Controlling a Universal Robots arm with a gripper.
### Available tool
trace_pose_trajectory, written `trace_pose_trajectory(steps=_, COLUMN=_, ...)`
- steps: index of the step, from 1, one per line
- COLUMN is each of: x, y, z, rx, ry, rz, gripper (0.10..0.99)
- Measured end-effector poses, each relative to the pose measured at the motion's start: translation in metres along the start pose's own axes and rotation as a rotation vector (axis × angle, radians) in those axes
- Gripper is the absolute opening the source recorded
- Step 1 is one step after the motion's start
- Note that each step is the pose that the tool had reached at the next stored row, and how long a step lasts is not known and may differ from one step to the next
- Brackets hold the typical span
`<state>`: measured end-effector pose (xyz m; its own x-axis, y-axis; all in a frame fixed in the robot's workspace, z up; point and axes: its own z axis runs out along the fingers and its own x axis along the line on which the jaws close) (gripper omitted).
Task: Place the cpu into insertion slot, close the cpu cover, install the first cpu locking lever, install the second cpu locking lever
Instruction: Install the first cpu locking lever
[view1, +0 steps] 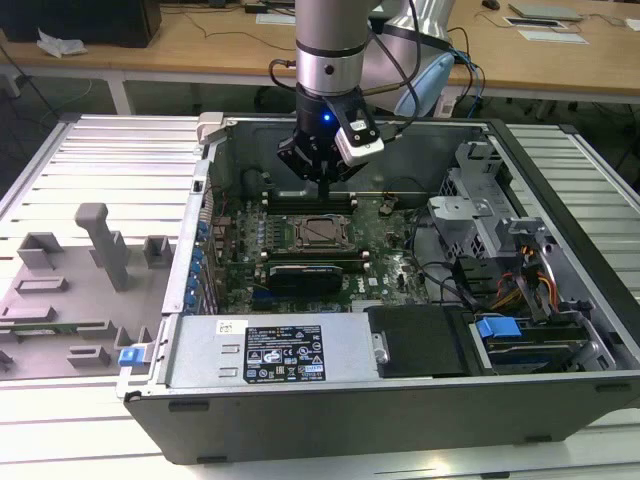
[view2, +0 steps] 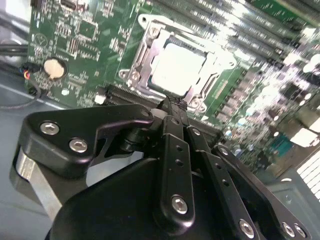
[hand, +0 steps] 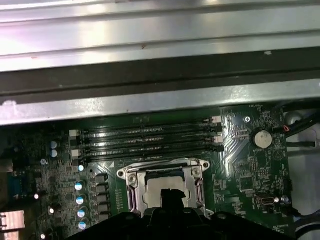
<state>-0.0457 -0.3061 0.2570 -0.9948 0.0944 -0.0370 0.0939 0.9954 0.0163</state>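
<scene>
Exterior view: gripper (view1: 327, 182) is hovering above the green motherboard (view1: 385, 262) inside the open computer case (view1: 400, 400), just behind the insertion slot (view1: 318, 231).
Second wrist view: fingers (view2: 172, 117) are pressing together, clenched on nothing, tips pointing at the slot's near edge. Cpu (view2: 177, 67) is lying seated in the slot, its pale metal top showing through the window of the cpu cover (view2: 145, 50), which is lying flat over it.
Step in hand, by judgement: the locking levers.
Next move is calling for a careful descent onto a thin lever beside the frame, without scraping the board.
</scene>
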Motion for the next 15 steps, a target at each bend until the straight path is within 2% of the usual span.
trace_pose_trajectory(steps=3, x=-0.0001, y=-0.0015, z=0.0016, rx=0.005, ry=0.0000, rz=-0.015, gripper=0.106)
trace_pose_trajectory(steps=8, x=-0.0008, y=-0.0123, z=0.0087, rx=0.003, ry=-0.0003, rz=-0.048, gripper=0.106)
trace_pose_trajectory(steps=12, x=-0.0010, y=-0.0171, z=0.0141, rx=0.003, ry=-0.0007, rz=-0.063, gripper=0.106)
trace_pose_trajectory(steps=15, x=-0.0009, y=-0.0179, z=0.0178, rx=0.003, ry=-0.0006, rz=-0.070, gripper=0.106)
